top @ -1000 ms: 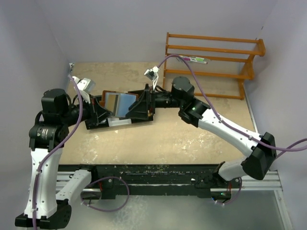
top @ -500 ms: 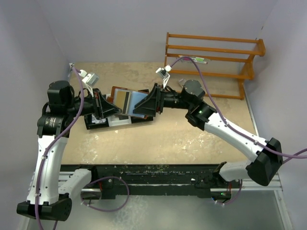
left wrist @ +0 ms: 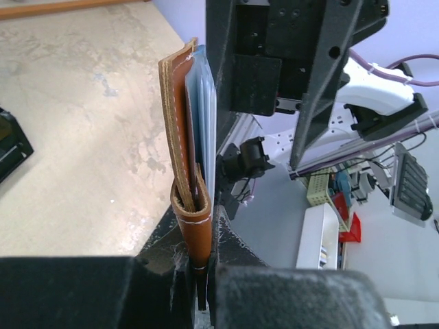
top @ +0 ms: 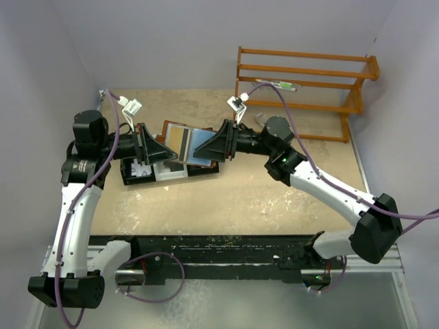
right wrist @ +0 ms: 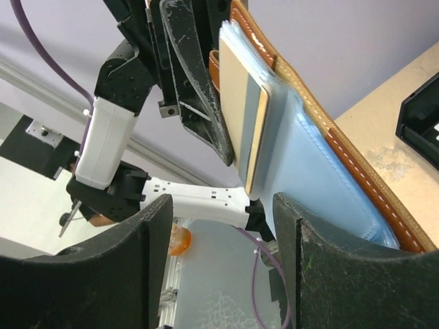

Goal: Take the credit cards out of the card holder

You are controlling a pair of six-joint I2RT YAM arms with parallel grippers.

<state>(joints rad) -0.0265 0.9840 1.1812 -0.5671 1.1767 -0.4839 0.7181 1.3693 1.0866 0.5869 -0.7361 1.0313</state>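
The brown leather card holder [top: 173, 131] is held up in the air, open, between my two grippers. My left gripper [top: 162, 152] is shut on its folded brown edge [left wrist: 190, 223]. The holder's blue-grey lining [left wrist: 204, 103] stands upright in the left wrist view. In the right wrist view a pale tan credit card [right wrist: 241, 103] with a dark stripe sticks out of the blue lining [right wrist: 315, 178]. My right gripper [right wrist: 221, 264] is open, its fingers over the holder's blue inner side; I cannot tell if they touch it. It also shows in the top view [top: 207, 147].
A black-and-white compartment tray [top: 170, 174] lies on the table under the holder. An orange wooden rack [top: 302, 89] stands at the back right. White walls close in the left, back and right sides.
Both arms have shifted right and back with the holder between them. The left gripper keeps its hold. The holder has turned more face-up.
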